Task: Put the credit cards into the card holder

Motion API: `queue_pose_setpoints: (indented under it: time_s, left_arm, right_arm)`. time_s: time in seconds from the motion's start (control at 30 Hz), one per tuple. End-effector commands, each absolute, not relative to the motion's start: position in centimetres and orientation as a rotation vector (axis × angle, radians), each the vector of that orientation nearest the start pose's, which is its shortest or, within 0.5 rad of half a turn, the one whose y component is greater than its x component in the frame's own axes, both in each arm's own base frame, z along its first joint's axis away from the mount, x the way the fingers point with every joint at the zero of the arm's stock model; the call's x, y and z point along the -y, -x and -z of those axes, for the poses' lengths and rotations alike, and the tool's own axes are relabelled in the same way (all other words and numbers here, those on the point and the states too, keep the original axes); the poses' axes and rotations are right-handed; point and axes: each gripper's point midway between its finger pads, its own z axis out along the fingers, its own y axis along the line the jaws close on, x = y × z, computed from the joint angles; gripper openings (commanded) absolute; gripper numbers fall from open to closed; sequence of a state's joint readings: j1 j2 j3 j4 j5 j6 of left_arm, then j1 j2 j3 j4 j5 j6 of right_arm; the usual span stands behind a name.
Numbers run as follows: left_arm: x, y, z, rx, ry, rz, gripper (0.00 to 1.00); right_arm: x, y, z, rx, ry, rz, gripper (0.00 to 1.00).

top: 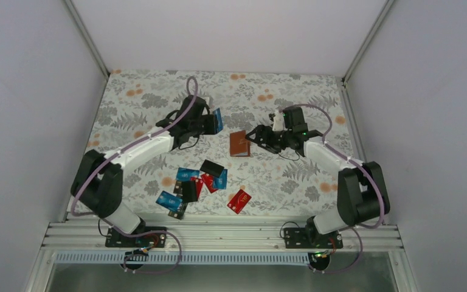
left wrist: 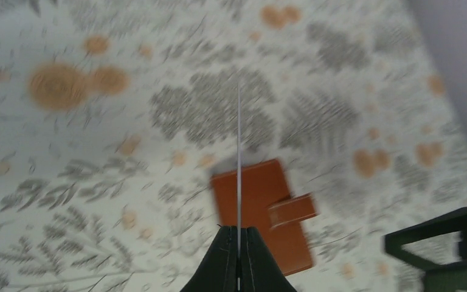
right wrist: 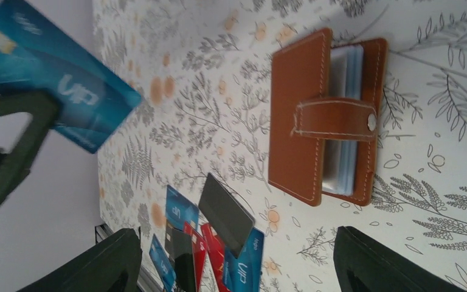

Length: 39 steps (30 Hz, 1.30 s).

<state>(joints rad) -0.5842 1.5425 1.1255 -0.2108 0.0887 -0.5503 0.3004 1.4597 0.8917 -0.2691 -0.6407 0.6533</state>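
- Blue card [left wrist: 239, 152] was clamped edge-on in the left gripper [left wrist: 239, 230], fingers clenched on its lower end. Most of the card stuck out free (long lever, thin grip), so any contact with leather could have pivoted or slipped it.
- Right gripper [top: 258, 135] had its fingers spread and gripped nothing. It sat just beside the card holder [top: 239, 145], on the holder's right, not touching as far as I could tell.
- Card holder lay flat on the table [top: 146, 100], between the two grippers and below the raised card. Nothing pinned it, so a push from the card would likely have slid it instead of seating the card.
- Strap [right wrist: 334, 118] crossed the holder's open edge and looked snapped shut, with the sleeves [right wrist: 345, 121] only peeking out. With it closed, I judged there was no real way into a pocket.
- Both arms converged on one small spot, so a finger clash was a risk.
- Other credit cards [top: 197, 182] lay heaped nearer the bases, one red card [top: 239, 201] apart from the heap. Most of the job remained.
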Motion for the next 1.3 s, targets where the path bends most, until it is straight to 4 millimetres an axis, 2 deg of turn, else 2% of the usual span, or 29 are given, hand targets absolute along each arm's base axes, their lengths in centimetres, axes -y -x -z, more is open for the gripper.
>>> queue_pose_setpoints:
  time_s: [0.0,0.17,0.33,0.43,0.77,1.07,1.27]
  left_arm:
    - [25.5,-37.6,-14.7,-2.423,-0.144,0.563,0.03]
    - [25.8,-37.9,-11.3,-2.505,-0.174,0.513,0.02]
    - [26.6,-37.8,-9.1,-2.558,-0.212,0.533,0.02]
    - [26.9,-37.9,-8.5,-2.572,-0.226,0.537,0.02]
    - [28.7,-38.2,-6.5,-2.617,-0.263,0.616,0.02]
    - [31.2,-38.0,-5.1,-2.651,-0.300,0.705,0.02]
    - [33.1,-37.1,-4.7,-2.671,-0.322,0.773,0.02]
  right_arm:
    - [-22.0,-32.0,-12.1,-2.559,-0.033,-1.236,0.81]
    - [-22.6,-32.2,-10.3,-2.595,-0.036,-1.252,0.81]
    - [-23.1,-32.6,-9.0,-2.620,-0.042,-1.261,0.80]
    - [-23.7,-32.7,-7.8,-2.647,-0.040,-1.279,0.80]
    - [-25.6,-33.4,-6.9,-2.660,-0.008,-1.330,0.78]
    - [-25.7,-34.3,-7.0,-2.656,0.015,-1.303,0.78]
    - [-25.4,-35.0,-7.4,-2.654,0.038,-1.238,0.77]
